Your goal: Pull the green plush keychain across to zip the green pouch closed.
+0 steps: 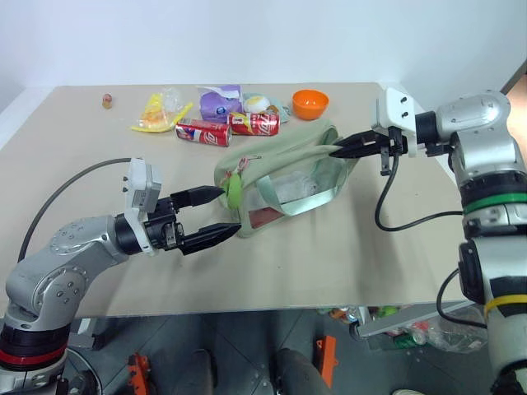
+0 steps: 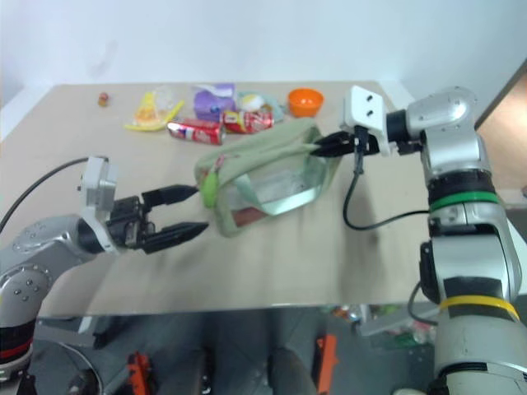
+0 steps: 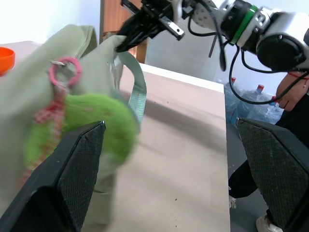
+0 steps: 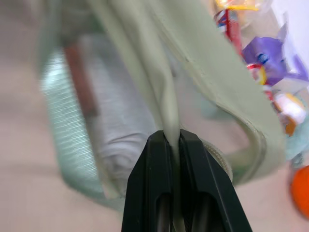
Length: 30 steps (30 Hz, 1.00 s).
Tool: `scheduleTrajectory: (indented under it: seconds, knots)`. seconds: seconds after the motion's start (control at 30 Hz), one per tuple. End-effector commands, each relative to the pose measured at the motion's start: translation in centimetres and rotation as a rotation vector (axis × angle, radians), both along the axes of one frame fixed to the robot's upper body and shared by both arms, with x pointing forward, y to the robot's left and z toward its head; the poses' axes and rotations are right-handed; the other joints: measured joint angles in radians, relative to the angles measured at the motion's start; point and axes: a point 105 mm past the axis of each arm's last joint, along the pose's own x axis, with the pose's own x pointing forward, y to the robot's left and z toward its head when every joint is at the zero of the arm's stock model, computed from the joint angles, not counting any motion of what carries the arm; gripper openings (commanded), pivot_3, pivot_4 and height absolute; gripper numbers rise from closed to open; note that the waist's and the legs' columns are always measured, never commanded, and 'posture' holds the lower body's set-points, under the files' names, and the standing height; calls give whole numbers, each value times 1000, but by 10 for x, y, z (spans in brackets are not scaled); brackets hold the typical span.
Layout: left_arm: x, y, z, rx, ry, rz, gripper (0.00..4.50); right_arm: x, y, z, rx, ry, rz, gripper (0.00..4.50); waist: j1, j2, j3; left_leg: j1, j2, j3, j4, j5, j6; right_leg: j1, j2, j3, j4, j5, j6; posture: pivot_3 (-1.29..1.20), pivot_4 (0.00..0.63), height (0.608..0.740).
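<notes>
Beige laminate forms the table [image 1: 313, 263], the largest item we see; its surface is smooth and matte.

Next in size we identify the green pouch [image 1: 284, 177], a soft rectangular bag of pale sage fabric with clear plastic side panels and a webbing strap loop. It lies near the middle of the table, slightly toward the right edge. Its long axis runs diagonally, from the end nearer the front-left corner up to the end nearer the far-right corner, with the zipper ridge on top.

The right gripper [image 1: 338, 151] is at the pouch's far-right end. Its two black fingers are pressed together with a fold of the pouch's fabric pinched between them, as we see in the right wrist view [image 4: 170, 145].

The left gripper [image 1: 222, 211] hovers at the pouch's opposite end. Its tapered black fingers are spread wide and hold nothing; the upper fingertip [image 1: 216, 192] is just beside the pouch's end.

The green plush keychain [image 1: 235, 188] hangs at that same front-left end of the pouch. It is a fuzzy lime-green shape on a red patterned cord with a pink ring clasp [image 3: 65, 72].

Along the far edge we note the smaller items: two red cylindrical drink cans [image 1: 204, 132] lying on their sides, a crinkled purple packet [image 1: 219, 103], a yellow wrapper [image 1: 155, 113] and a glossy round orange bowl [image 1: 310, 104].
</notes>
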Motion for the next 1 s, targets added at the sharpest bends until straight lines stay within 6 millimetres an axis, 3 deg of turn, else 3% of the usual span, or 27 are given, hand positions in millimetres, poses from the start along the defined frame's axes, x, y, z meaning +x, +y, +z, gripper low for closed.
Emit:
scheduleTrajectory:
  seconds: [0.03, 0.2, 0.43, 0.67, 0.8, 1.0]
  knots:
    - [1, 5, 9, 3, -45, 9, 4500, -31, 12, 19, 31, 9, 45, 26, 1, 0, 0, 0, 0, 0, 0, 0, 0, 0, 0, 0, 0, 0, 0, 0, 150, 740]
    - [9, 11, 13, 1, -70, 44, 4500, -52, 25, 4, 57, 80, 22, 26, -3, 0, 0, 1, 0, -1, 0, 0, 0, 0, 1, -1, 0, -1, 1, 0, 150, 740]
    - [16, 18, 14, 12, -98, 71, 4500, -41, 21, -2, 115, 43, -58, 26, -3, 0, 0, 1, 1, 1, 2, 0, 0, 1, 1, 1, 0, -1, 7, 0, 150, 740]
    - [11, 16, 10, 17, -83, 57, 4500, -42, 17, 13, 241, 2, -74, 2457, -1, 0, 0, 0, 0, 1, 2, 0, 0, 0, 1, 1, 0, -1, 7, 0, 150, 740]
    - [7, 14, 6, 18, -75, 57, 4500, -40, -3, 19, 333, -32, -177, 3810, -1, 0, 0, 0, 0, 1, 2, 0, 1, 0, 1, 1, 0, -2, 6, 0, 150, 740]
    - [5, 16, 6, 13, -73, 76, 4500, -42, -20, -6, 379, 2, -292, 3810, 0, -1, 0, 0, 0, 1, 2, 0, 1, 1, 0, 1, 0, -2, 7, 0, 150, 740]
